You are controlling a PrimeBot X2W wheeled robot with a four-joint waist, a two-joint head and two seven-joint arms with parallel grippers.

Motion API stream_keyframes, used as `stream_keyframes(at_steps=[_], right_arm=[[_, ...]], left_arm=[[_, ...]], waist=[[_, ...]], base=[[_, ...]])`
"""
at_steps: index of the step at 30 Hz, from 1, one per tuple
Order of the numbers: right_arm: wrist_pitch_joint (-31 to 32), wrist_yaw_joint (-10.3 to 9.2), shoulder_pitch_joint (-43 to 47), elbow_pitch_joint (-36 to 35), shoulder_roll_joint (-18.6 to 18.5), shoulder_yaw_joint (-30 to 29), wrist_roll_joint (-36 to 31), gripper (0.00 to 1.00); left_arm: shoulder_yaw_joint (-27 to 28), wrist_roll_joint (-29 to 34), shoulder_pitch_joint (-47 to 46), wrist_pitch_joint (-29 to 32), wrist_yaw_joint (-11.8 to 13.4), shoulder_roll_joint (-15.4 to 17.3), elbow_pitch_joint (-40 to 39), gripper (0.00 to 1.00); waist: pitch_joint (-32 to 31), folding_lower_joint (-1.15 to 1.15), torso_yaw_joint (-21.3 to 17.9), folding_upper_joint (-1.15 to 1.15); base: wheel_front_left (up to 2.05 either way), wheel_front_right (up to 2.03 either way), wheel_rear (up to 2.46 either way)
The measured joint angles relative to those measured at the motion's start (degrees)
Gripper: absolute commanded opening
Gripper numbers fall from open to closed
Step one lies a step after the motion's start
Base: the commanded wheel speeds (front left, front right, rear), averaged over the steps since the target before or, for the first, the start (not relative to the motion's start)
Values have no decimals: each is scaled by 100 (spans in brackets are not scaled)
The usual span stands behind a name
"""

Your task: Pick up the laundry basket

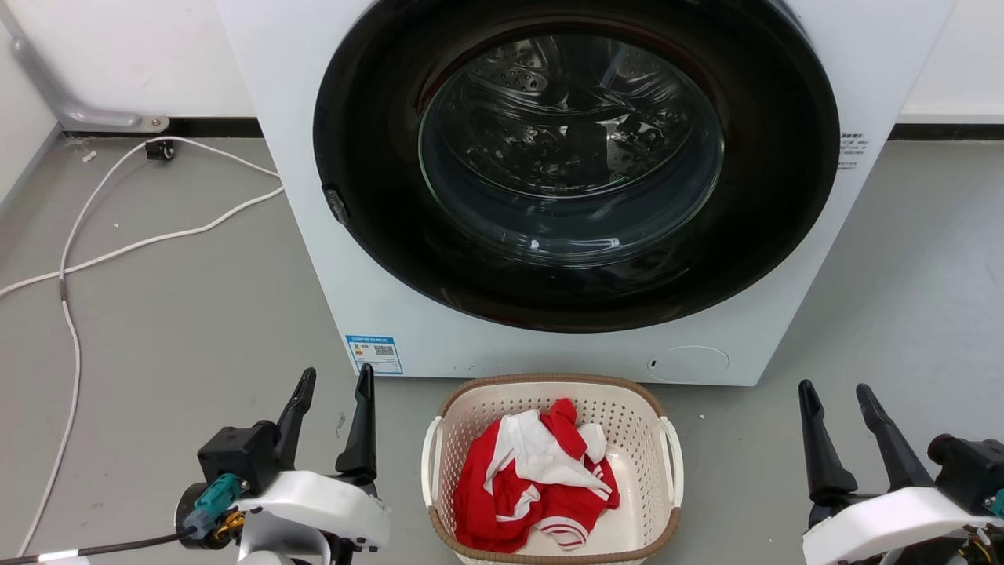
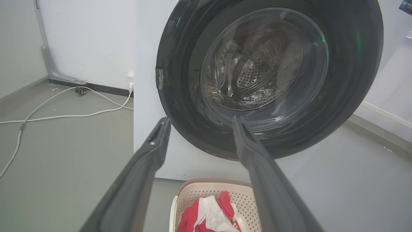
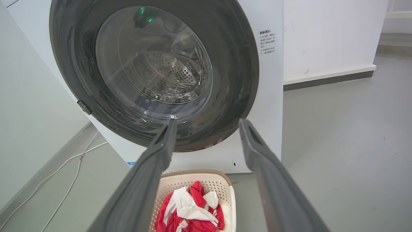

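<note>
The laundry basket (image 1: 627,416) is cream-white and perforated, with a brown rim and white side handles. It stands on the grey floor right before the washing machine, holding red and white clothes (image 1: 533,479). My left gripper (image 1: 333,380) is open to the basket's left, apart from it. My right gripper (image 1: 835,392) is open to its right, also apart. The basket (image 2: 206,190) shows low between the left gripper's (image 2: 199,120) fingers. In the right wrist view the basket (image 3: 196,177) sits low under the right gripper (image 3: 207,122).
A white front-loading washing machine (image 1: 376,314) with a shut round dark door (image 1: 572,157) stands just behind the basket. White cables (image 1: 118,243) trail over the floor at the left, along with a wall bracket (image 1: 102,118). Grey floor lies open on both sides.
</note>
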Motion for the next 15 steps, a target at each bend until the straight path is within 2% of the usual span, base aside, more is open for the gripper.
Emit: stream_keyframes(at_steps=[15], right_arm=[[-120,1,122,-141,-1,-62,-423,100]], left_arm=[[-89,658,32,-197,56,-14,42,100]], waist=[[-7,0,2,0]], base=[[0,0,0]])
